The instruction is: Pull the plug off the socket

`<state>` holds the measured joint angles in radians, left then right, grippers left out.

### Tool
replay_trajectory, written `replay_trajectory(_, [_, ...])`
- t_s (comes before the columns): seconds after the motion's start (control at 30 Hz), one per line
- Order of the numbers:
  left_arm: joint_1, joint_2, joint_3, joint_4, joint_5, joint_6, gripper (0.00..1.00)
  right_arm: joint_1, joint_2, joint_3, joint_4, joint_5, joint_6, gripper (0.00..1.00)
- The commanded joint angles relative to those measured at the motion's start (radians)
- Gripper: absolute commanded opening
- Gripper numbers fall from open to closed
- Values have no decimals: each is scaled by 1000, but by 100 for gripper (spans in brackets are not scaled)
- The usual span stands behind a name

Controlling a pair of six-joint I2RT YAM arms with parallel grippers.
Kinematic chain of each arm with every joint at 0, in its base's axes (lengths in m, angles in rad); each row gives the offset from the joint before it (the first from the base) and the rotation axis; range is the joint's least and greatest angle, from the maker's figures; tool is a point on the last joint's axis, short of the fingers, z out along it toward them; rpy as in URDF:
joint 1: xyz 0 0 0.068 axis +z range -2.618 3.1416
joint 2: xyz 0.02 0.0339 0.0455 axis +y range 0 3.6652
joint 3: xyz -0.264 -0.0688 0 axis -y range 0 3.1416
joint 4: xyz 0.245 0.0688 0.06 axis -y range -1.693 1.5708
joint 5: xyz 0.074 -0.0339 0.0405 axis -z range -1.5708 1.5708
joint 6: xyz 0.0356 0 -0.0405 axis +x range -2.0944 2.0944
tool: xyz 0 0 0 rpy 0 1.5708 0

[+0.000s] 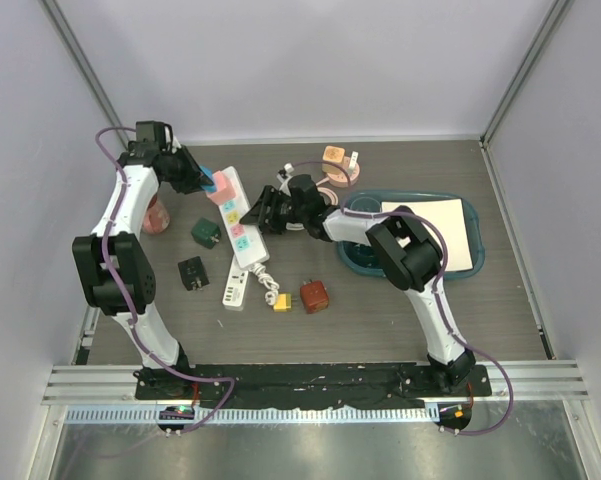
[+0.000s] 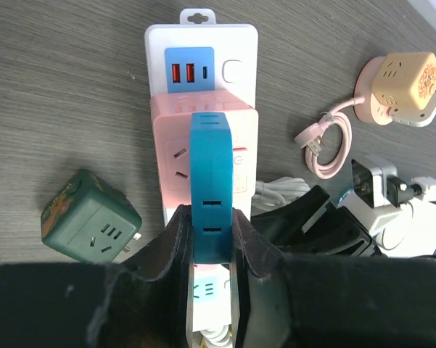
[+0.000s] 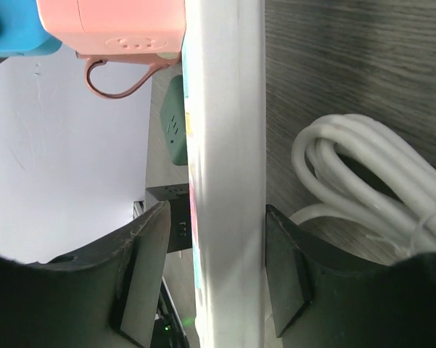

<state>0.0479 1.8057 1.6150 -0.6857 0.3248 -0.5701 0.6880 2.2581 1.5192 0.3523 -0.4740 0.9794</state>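
Upper left of the overhead view, the left gripper [image 2: 210,216] is clamped tight on the slim blue plastic plug [image 2: 210,156]. The plug sits against a pink cube adapter [image 2: 173,138] on the long white power strip [image 1: 238,232] — not yet pulled off. At centre frame the right gripper [image 3: 216,212] straddles the strip's narrow edge, jaws partly spread; one pad [image 3: 284,275] touches it — the other stands slightly clear.
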Motion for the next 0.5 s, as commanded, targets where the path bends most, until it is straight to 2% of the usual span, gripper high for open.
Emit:
replay_trajectory(0.0, [-23,-3,16,6,114,21,0,-8,15,127,62,-41,1,59])
replay_trajectory(0.33, [-29,18,0,38,137,15,0,-15,113,302,-41,-64,-38,60])
replay_trajectory(0.43, [-34,21,6,38,138,16,0,-18,141,320,-24,-87,-16,50])
replay_trajectory(0.47, [-37,23,8,37,137,18,0,-19,147,323,-3,-92,-7,37])
